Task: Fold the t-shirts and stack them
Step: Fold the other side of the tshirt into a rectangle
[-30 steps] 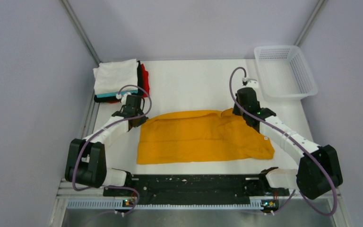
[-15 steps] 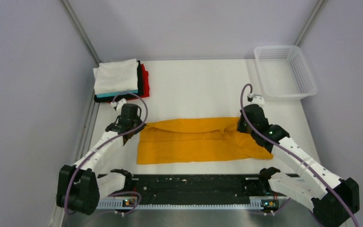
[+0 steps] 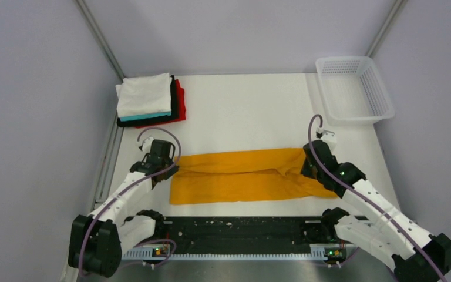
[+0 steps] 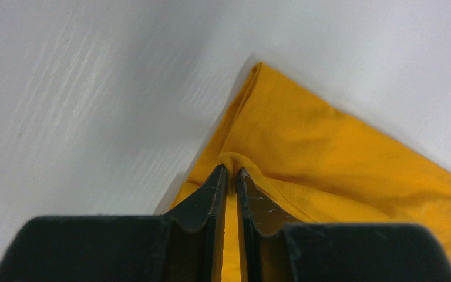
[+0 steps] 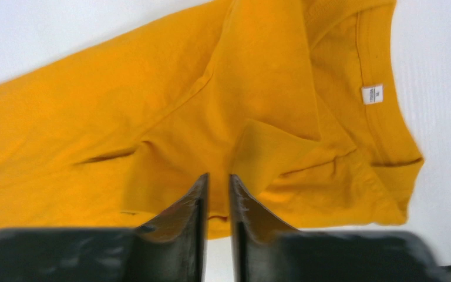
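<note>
While both arms reach forward from their bases and bend inward, the left gripper point(image 3: 165, 169) sits low at the left end of the orange-yellow shirt point(image 3: 235, 179) and the right gripper point(image 3: 309, 167) at its right end. In the left wrist view the left gripper's jaws stand a narrow slit apart, with a small ridge of cloth at the tips; whether they pinch it I cannot tell. The right gripper's jaws are slightly parted above the cloth, with nothing between them. The shirt lies flat as a folded band near the arms on the table point(image 3: 241, 111), its long axis running left to right. Its collar and white tag point(image 5: 372, 94) are at the right end. The folded stack point(image 3: 147, 97) rests at the far left corner.
</note>
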{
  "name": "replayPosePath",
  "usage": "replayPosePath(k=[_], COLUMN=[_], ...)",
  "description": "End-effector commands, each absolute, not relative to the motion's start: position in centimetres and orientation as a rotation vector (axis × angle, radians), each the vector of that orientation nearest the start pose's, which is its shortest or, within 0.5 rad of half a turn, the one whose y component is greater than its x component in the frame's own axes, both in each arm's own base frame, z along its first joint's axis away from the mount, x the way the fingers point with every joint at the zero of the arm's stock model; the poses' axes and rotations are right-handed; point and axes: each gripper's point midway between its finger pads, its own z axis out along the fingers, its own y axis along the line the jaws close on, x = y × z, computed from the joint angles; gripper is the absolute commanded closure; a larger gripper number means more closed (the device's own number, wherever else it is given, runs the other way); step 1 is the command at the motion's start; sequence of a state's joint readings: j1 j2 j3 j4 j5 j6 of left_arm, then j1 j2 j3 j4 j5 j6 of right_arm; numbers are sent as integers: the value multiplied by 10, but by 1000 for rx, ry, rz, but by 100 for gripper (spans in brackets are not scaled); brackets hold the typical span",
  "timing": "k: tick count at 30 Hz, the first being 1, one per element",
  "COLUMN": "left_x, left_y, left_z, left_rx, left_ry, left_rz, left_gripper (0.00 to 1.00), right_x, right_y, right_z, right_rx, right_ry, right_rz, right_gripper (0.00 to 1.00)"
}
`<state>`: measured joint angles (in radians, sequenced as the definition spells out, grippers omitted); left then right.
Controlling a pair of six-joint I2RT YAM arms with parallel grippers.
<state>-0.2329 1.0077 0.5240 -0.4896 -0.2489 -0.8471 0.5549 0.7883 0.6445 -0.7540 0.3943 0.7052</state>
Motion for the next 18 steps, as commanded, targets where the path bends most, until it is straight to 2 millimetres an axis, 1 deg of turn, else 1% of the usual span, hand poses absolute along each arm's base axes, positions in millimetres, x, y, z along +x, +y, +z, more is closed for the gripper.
replayPosePath(k=[1,3,4,5,7,8,10,11,14,15,18], left_x=[238,240,241,243,248,251,259,262,275,277,281], left_y=[-40,-41,-42,-43,-49,-54,-68,-77,-105,-117,-138], left_z=[80,94,101,109,120,125,130,131,129,124,108], left_rx=[-878,-868,-861,-852,-823,-800,-748,-716,-630,-597,-533], left_ry=[2287,2246,2224,2200,2174,2168,2183,2199,2234,2265,2340], left_rz=[-149,-186,-207,-228,-281,-314,-391,-439,-557,-594,-582], left_gripper=[43,26,19,16,5,2,1,1,1,1,1], right_x=[182,182,182,183,188,189,194,197,209,215,237], right_y=[77,77,77,75,74,74,78,83,103,109,125], right_z=[110,119,126,133,148,152,157,160,163,164,164], right_rx=[414,416,420,426,422,419,412,389,312,296,260], right_ry=[2375,2330,2297,2263,2181,2149,2098,2081,2053,2052,2048], right_rz=[185,230,254,273,311,327,373,405,479,495,493], right_gripper=[58,48,46,43,33,26,18,14,10,10,8])
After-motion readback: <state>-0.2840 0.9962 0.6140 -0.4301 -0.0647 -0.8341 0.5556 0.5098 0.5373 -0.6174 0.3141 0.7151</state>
